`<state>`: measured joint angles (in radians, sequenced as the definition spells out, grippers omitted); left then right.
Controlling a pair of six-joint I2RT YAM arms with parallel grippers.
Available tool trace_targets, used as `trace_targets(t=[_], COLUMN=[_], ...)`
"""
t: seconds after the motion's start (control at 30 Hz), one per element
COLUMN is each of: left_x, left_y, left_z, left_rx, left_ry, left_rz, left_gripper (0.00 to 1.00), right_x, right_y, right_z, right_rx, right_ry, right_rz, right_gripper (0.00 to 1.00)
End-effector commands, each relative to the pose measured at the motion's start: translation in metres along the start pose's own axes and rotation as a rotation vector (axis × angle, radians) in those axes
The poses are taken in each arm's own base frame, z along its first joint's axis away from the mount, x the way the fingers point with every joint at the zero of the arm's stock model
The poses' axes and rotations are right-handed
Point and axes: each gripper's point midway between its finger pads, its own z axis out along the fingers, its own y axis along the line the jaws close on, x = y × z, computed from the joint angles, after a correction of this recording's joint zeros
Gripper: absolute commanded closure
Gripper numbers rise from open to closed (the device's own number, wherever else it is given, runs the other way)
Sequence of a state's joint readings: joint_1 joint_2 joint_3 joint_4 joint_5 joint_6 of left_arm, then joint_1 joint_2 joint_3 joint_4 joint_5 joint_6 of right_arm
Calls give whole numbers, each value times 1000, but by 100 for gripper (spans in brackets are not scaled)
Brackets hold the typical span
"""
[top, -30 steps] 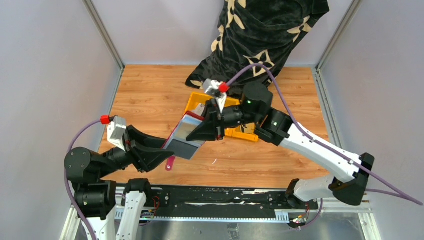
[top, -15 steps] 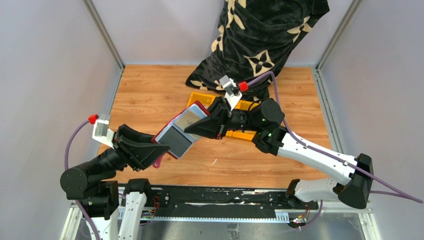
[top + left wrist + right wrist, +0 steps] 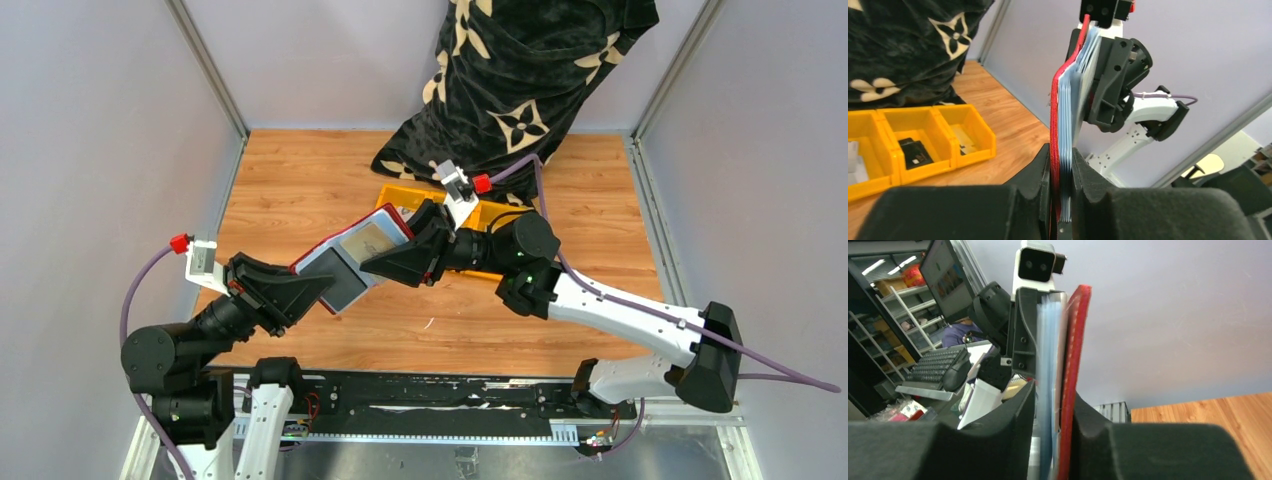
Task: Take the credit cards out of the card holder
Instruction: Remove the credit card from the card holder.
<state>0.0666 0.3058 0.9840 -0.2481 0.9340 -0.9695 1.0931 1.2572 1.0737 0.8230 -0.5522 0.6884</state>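
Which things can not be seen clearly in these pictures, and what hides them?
- Number of credit cards in the card holder: both wrist views show it edge-on, with blurred layers; the top view is too small.
- Yellow bin contents: the right arm covers most of it in the top view; the left wrist view cuts off its left compartment.
- Print on the cards: too small.

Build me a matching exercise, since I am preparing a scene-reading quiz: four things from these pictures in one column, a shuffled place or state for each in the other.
1 card holder
2 yellow bin
3 black patterned cloth
4 left end effector

A heaped at the table's far edge
B shut on the card holder
C held up in the air
D standing on the table, three compartments

Pairs: 1-C, 2-D, 3-A, 4-B
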Motion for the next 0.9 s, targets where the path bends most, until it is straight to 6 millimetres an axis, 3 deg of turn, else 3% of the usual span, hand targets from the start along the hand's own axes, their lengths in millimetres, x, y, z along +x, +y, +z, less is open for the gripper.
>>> trace_targets(t=[0.0, 0.07, 0.13, 0.37, 0.5, 0.6, 0.63, 0.67, 0.77, 0.87], left_x=[-1, 3, 8, 21, 22, 22, 21, 20, 17, 15], left_y=[5, 3, 2, -6, -9, -9, -8, -7, 0, 12], left_z=[-4, -5, -7, -10, -12, -13, -12, -12, -12, -11], left_rx=[-50, -41, -28, 44, 58, 60, 55, 41, 2, -66], left_ry=[1, 32, 72, 198, 224, 231, 227, 219, 197, 167], left_rz=[111, 154, 188, 262, 309, 329, 333, 333, 332, 285], left_gripper=[86, 88, 89, 91, 91, 91, 89, 79, 56, 50], right_x=[-7, -1, 7, 22, 27, 26, 24, 22, 10, -7], right_y=[18, 12, 5, -6, -9, -7, -5, -4, 5, 12], right_z=[-12, -16, -18, -17, -18, -19, -19, -19, -18, -20], right_rx=[-1, 39, 56, 52, 55, 52, 50, 50, 36, 33], right_ry=[56, 130, 208, 351, 391, 392, 387, 381, 317, 203], right_rz=[-100, -130, -144, -129, -135, -141, -141, -140, -137, -129], right_gripper=[60, 50, 47, 53, 64, 86, 95, 100, 100, 100])
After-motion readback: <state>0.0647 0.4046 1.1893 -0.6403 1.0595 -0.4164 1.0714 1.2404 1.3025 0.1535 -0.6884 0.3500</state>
